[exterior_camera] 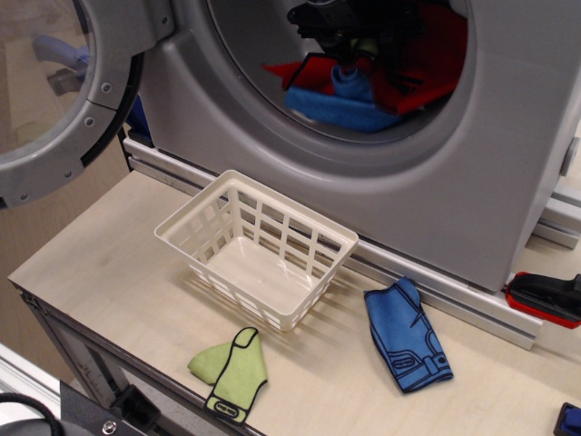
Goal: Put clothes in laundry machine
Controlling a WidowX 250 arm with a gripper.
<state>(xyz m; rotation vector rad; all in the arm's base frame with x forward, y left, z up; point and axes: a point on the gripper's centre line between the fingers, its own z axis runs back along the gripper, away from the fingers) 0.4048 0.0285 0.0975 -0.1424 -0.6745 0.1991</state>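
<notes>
The laundry machine (pixel 508 136) fills the back, with its round door (pixel 73 100) swung open at the left. My black gripper (pixel 352 44) is inside the drum near the top. A blue garment (pixel 340 104) lies on the drum floor and rises in a peak to the fingers, so it looks pinched. Red garments (pixel 427 64) lie around it in the drum. A lime green garment (pixel 231 368) lies near the table's front edge. A blue trouser-shaped garment (pixel 407 334) lies on the table at the right.
A white lattice basket (pixel 191 204) stands on the table below the drum opening, with nothing in it. A red and black object (pixel 545 295) lies at the right by the machine's base rail. The table's front edge is close to the green garment.
</notes>
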